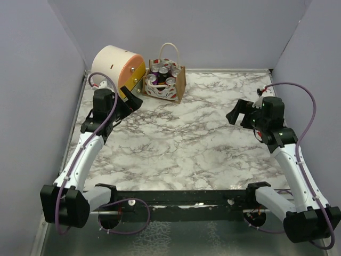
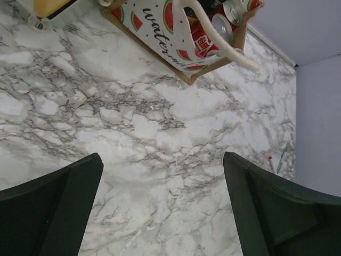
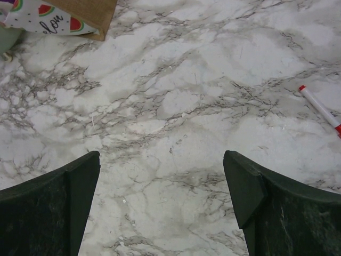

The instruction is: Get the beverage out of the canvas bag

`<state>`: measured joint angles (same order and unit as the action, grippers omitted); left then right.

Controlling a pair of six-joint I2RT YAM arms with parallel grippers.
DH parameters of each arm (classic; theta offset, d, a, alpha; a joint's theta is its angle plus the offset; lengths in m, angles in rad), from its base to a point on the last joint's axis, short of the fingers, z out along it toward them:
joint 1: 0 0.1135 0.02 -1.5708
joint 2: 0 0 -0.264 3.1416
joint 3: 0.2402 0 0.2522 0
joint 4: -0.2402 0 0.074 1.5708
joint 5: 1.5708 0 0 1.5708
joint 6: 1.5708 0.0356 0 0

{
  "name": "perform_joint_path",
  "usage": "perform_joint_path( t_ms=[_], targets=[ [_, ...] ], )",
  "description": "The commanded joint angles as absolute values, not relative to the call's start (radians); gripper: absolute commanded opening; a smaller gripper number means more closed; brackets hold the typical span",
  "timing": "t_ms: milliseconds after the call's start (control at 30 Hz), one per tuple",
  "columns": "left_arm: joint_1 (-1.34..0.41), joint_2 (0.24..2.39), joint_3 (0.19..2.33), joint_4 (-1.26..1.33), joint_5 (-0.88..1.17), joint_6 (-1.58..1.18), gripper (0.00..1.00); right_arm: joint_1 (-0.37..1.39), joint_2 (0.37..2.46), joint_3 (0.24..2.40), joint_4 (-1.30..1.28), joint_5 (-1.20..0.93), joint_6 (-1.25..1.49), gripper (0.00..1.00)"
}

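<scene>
Left wrist: canvas bag [image 2: 160, 37] cropped by top edge; left tool [image 2: 162, 160] and right tool [image 3: 161, 154] spread wide, empty.

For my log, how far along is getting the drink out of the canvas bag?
Done: nothing yet; the cans sit inside the canvas bag. In hand: nothing; left pincer and right pincer are open, empty, short of the bag. Left: reach in, grip a can, lift it out.

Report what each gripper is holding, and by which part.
Nothing is held. The left gripper and right gripper both hang open over the table; the cans sit in the canvas bag, untouched.
</scene>
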<state>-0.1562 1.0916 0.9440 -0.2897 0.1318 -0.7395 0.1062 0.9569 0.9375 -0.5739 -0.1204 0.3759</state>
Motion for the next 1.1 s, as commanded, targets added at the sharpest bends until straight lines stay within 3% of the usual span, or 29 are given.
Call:
perform_joint_path(
  t_ms=[0,467,767,1067],
  targets=[
    [-0.167,1.163,1.01,-0.117,0.158,-0.904,0.99,0.169,0.939,0.936,-0.498,-0.078,0.32,0.99],
    [-0.313,1.344,1.076,0.142,-0.061,-1.332,0.99,0.418,0.956,0.951,-0.495,0.045,0.189,0.99],
    [-0.395,1.495,1.336,-0.221,-0.344,-1.415,0.99,0.425,0.923,0.921,-0.485,0.12,0.199,0.99],
    [-0.447,1.727,1.604,-0.568,-0.423,-1.591,0.98,0.426,0.937,0.937,-0.484,0.119,0.202,0.99]
  ],
)
